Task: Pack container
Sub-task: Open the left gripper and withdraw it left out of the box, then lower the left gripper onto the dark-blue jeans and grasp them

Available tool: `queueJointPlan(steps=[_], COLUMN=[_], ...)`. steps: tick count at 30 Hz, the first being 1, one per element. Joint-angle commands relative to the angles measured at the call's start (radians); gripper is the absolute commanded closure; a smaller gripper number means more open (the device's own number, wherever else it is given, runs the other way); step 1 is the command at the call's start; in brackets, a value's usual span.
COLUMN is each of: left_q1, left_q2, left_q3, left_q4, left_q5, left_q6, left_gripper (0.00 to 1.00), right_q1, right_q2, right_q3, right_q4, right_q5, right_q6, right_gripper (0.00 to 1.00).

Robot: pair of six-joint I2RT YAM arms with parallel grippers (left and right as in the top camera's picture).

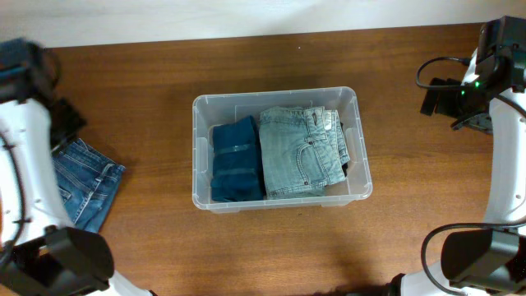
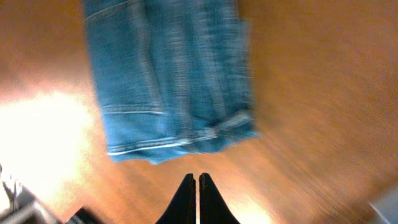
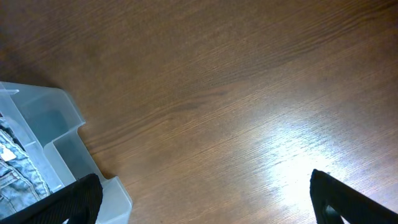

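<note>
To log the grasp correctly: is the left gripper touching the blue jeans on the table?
Apart. In the left wrist view, bare table shows between the shut left gripper and the blue jeans.

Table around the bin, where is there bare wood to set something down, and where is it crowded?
Bare wood lies behind the container, in front of it, to its right, and between it and the loose jeans at the left edge of the table. Crowded: inside the container, mostly filled by dark folded jeans and light jeans.
</note>
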Motion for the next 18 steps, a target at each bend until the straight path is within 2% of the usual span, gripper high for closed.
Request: queueJointPlan(steps=[1, 10, 18], left_q1=[0.103, 0.329, 0.492], left_q2=[-0.027, -0.027, -0.027], left_q3=[-0.073, -0.314, -0.573], left_q4=[0.012, 0.136, 0.342], left_q5=[-0.006, 0.006, 0.092], left_q6=[-0.021, -0.020, -0.013], left_gripper=[0.95, 0.94, 0.89], right_q1=[-0.006, -0.006, -0.006], right_q2=[0.002, 0.002, 0.002], right_q3=[0.003, 0.003, 0.003], right_q4=[0.000, 0.000, 0.000], right_q5=[0.012, 0.012, 0.012], right_q6=[0.005, 0.005, 0.005], right_gripper=[0.02, 0.01, 0.01])
